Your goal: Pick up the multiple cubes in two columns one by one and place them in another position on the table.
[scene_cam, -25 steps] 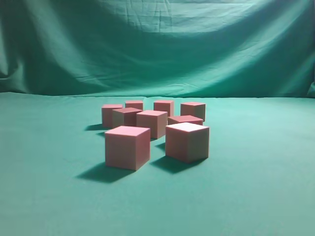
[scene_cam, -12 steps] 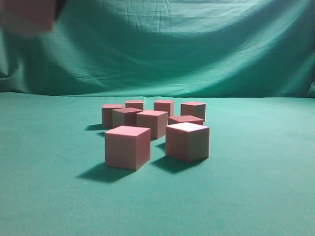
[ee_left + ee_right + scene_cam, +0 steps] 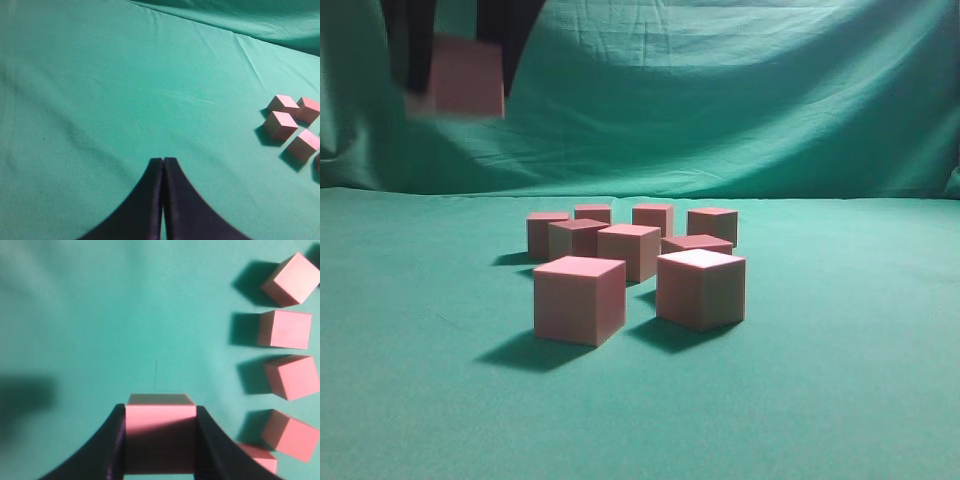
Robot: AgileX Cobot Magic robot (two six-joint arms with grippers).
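Observation:
Several pinkish-red cubes stand in two columns on the green table [image 3: 840, 380], the nearest two being the front left cube [image 3: 579, 298] and the front right cube [image 3: 700, 288]. High at the upper left, my right gripper [image 3: 460, 90] is shut on another cube [image 3: 466, 75], well above the cloth and left of the group. The right wrist view shows that held cube [image 3: 160, 440] clamped between the right gripper's [image 3: 160, 407] black fingers, with a column of cubes [image 3: 284, 329] to its right. My left gripper [image 3: 163, 161] is shut and empty over bare cloth; cubes [image 3: 280, 125] lie far to its right.
A wrinkled green cloth backdrop [image 3: 720, 100] hangs behind the table. Bare cloth stretches left [image 3: 410, 300] and right of the cube group. A dark shadow [image 3: 25, 400] falls on the cloth left of the held cube.
The right gripper with its cube has come into the exterior view at the top left and moved down and rightward. The cubes on the table have not moved.

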